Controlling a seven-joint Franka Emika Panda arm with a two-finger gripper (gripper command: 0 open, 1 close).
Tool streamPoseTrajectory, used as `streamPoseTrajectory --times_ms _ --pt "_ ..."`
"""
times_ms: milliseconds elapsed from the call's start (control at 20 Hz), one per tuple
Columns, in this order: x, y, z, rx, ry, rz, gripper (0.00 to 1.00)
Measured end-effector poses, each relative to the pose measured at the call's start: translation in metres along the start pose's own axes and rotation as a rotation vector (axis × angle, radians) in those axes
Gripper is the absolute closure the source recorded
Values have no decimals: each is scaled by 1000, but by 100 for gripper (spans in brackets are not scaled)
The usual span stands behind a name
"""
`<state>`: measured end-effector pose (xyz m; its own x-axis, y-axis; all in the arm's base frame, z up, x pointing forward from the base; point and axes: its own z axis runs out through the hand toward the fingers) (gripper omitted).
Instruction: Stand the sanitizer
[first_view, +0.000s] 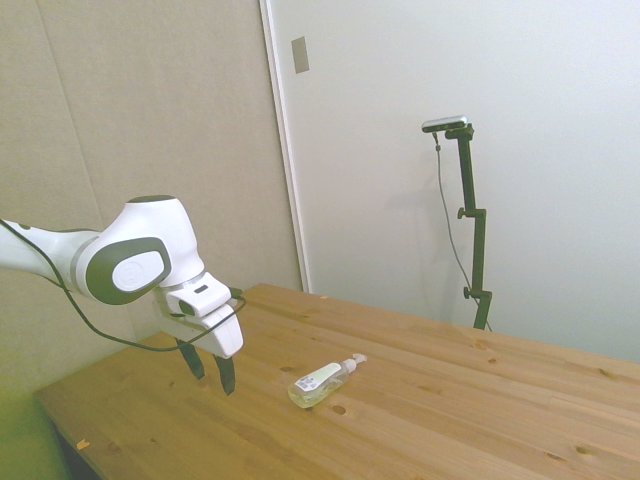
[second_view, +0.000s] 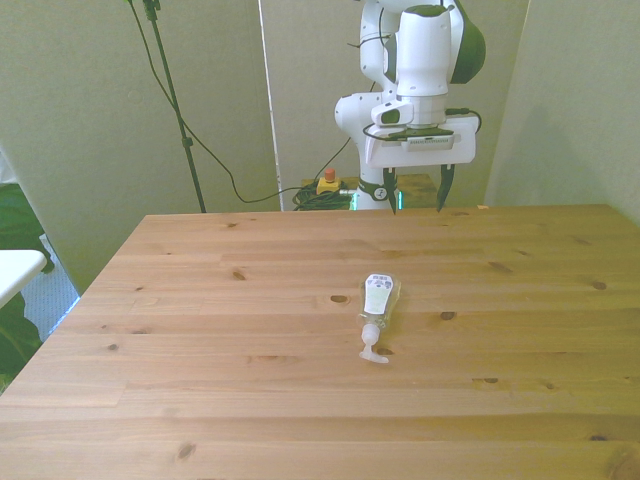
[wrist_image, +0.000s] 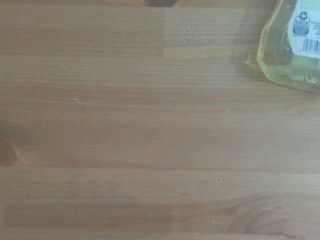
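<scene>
Bare table (second_view: 200, 330) lies on every side of the lying sanitizer (second_view: 378, 300), and open air separates it from the gripper (second_view: 412, 190) hanging above, fingers apart.

A small, slim, clear plastic sanitizer bottle (second_view: 379, 304) filled with yellowish liquid, fitted with a white pump nozzle and a white label, was seen lying on its side on the wooden tabletop (second_view: 200, 300), label facing up. In the front view, the nozzle was pointed toward the camera. In the wrist view, only the bottle's yellowish base and part of the label (wrist_image: 292, 42) were shown.
</scene>
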<state>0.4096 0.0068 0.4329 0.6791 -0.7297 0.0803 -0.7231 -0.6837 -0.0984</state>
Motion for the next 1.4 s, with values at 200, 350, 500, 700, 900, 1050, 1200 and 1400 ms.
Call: streamPoseTrajectory --times_ms 200,350,500,700,900,1050,1200,1400 --pt "9 0 -4 23 -1 16 0" --pt "46 -1 -16 64 32 74 0" --pt "97 -9 -20 96 70 145 0" --pt "167 -28 -4 106 102 234 0" --pt "220 -50 18 98 113 270 0" --pt "237 -72 42 85 106 266 0" --pt "245 -89 65 72 96 257 0" --pt "256 -102 91 56 87 258 0"
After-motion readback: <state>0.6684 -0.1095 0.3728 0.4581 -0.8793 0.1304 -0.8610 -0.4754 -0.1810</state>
